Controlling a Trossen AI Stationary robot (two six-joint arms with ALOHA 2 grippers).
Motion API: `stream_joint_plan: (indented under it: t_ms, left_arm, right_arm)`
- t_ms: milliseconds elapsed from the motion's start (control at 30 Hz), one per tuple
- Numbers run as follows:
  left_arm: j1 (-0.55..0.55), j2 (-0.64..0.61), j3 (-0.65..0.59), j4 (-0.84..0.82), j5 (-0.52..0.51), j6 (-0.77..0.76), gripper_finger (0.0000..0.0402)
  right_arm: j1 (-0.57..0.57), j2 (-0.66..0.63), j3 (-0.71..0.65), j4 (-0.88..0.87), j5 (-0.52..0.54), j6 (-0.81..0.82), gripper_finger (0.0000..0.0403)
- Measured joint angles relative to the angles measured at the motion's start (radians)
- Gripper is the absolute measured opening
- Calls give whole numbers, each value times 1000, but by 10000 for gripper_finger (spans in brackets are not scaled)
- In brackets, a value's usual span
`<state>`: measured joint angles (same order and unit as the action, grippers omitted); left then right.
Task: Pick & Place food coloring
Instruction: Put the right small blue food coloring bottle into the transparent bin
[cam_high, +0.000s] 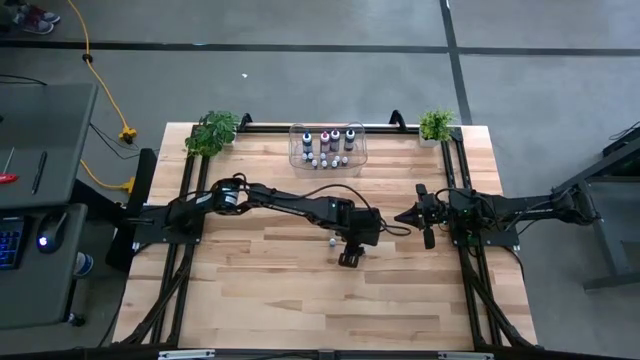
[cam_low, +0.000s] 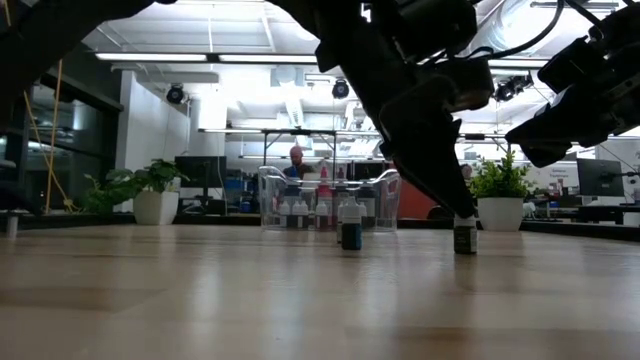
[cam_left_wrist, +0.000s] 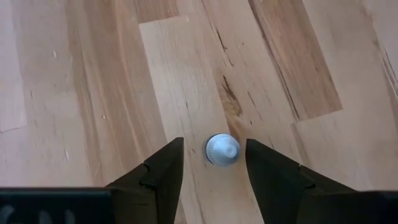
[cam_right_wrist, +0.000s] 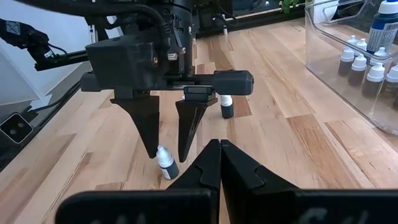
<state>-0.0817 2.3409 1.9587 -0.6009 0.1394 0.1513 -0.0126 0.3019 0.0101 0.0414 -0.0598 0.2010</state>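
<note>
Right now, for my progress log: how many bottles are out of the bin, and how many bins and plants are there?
Bin: 1
Bottles outside it: 2
Plants: 2
Total: 5

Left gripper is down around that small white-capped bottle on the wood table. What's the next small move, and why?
Probably close the left gripper. Its open fingers flank the small white-capped bottle, which stands upright on the wooden table, with gaps showing on both sides, so it isn't gripped yet. The right gripper waits shut nearby.
</note>
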Motion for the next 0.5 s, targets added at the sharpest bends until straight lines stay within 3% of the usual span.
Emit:
stream_joint_plan:
  t_ms: [500]
  left_arm:
    - [-5, 2, -10, 7, -27, 6, 166]
  right_arm:
    - [0, 0, 0, 0, 0, 0, 0]
